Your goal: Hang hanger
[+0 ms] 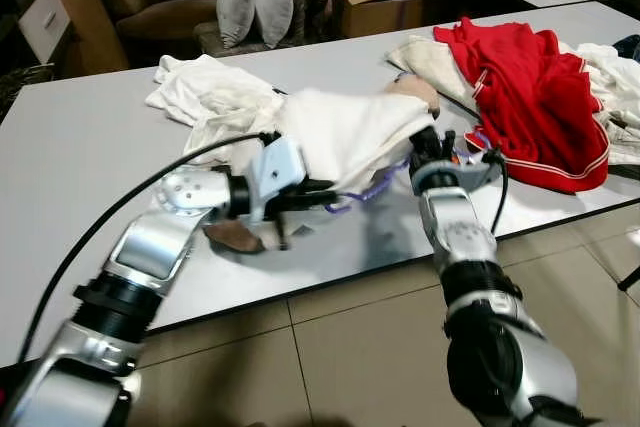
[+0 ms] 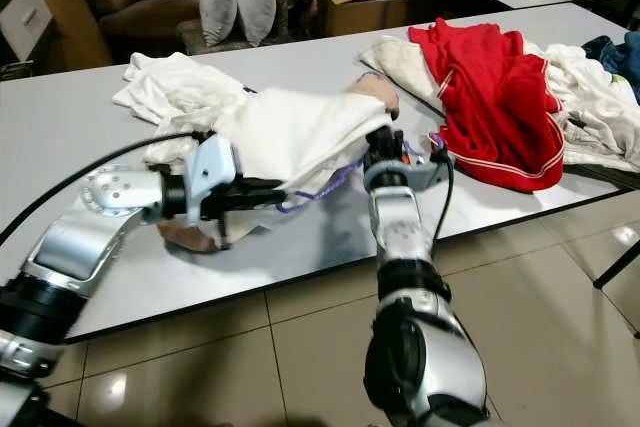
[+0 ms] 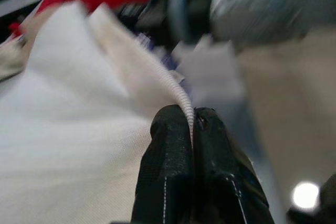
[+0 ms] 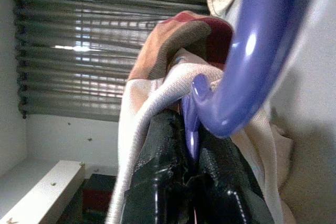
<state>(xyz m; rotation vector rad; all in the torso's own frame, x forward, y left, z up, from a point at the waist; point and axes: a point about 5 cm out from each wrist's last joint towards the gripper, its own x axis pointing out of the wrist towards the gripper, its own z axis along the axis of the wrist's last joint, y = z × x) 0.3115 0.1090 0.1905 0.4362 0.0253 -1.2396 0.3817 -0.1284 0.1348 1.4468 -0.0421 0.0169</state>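
Note:
A white shirt (image 1: 345, 132) lies on the grey table (image 1: 80, 157), stretched between my two grippers. A purple plastic hanger (image 1: 375, 187) pokes out under its lower edge, and its hook (image 4: 252, 51) looms close in the right wrist view. My left gripper (image 1: 325, 197) is shut on the shirt's ribbed hem (image 3: 181, 95) at the near side. My right gripper (image 1: 428, 142) is shut on the hanger (image 4: 190, 129) near the shirt's collar end, with cloth bunched around its fingers (image 4: 157, 182).
A red garment (image 1: 535, 97) and more white clothes (image 1: 610, 77) are heaped on the table's right part. Another white garment (image 1: 205, 87) lies behind the shirt. A brown cloth (image 1: 235, 235) rests under my left wrist. Armchair, pillows and a cardboard box stand beyond the table.

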